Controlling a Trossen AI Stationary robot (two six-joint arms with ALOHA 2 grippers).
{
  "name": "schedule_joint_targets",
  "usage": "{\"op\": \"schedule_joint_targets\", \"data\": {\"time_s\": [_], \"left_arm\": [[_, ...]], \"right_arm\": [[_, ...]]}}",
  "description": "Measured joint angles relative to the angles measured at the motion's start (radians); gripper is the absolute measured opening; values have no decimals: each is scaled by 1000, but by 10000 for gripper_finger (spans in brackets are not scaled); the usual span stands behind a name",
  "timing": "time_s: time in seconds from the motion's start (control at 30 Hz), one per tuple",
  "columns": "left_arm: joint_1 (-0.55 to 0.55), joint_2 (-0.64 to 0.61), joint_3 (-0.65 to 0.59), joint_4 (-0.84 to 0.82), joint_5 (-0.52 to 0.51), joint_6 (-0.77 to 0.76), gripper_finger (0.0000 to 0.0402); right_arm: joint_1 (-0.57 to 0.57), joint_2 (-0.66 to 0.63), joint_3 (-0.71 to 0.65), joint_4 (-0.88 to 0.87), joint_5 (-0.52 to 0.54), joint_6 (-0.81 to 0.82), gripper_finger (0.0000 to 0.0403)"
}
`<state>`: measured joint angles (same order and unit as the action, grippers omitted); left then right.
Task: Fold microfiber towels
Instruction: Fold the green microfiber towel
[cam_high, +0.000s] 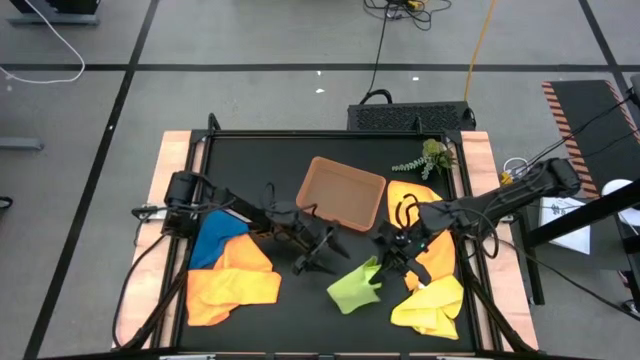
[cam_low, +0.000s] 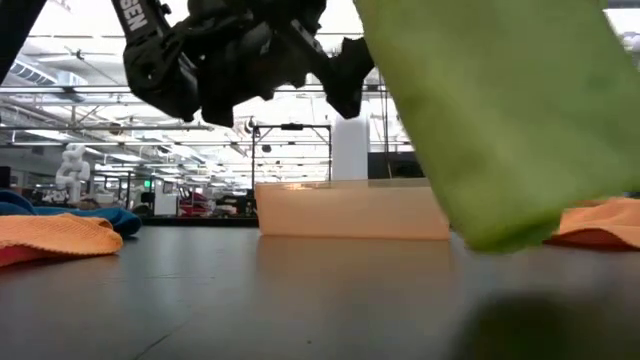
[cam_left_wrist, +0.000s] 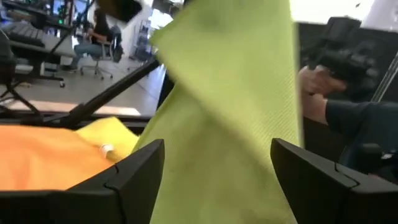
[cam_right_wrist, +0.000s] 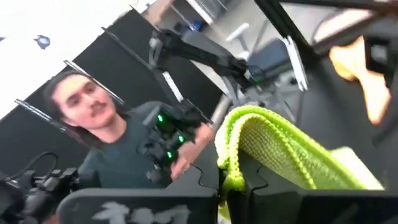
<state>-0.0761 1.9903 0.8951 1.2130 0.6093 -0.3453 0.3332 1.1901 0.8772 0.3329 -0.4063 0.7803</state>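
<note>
My right gripper (cam_right_wrist: 239, 186): pinching the lime green towel (cam_high: 357, 285), lifted.
My left gripper (cam_high: 322, 250): wide; should take the hanging corner squarely.

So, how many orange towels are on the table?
2: one orange towel at the front left beside the blue towel, one at the right, partly under the right arm. More may be hidden.

Robotics lab: taped grey floor (cam_high: 250, 40), loose cables (cam_high: 385, 30), ceiling trusses (cam_low: 60, 95), office chairs (cam_left_wrist: 99, 50)
</note>
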Motion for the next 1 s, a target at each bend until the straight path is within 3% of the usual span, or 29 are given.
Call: {"op": "schedule_joint_targets", "data": {"time_s": [0.2,0.33,0.53,0.67,1.0], "left_arm": [[10,0,59,-96,-9,22,296],[10,0,85,-73,65,9,296],[-19,0,109,81,217,-28,296],[-26,0,109,137,237,-53,296],[-26,0,109,155,283,-91,296]], "right_arm": [[-28,36,0,132,-20,-59,0],[-45,52,0,178,-52,-100,0],[-28,72,0,18,-69,-87,0],[-7,91,-1,-99,-31,-62,0],[8,101,-1,-107,19,-44,0]]}}
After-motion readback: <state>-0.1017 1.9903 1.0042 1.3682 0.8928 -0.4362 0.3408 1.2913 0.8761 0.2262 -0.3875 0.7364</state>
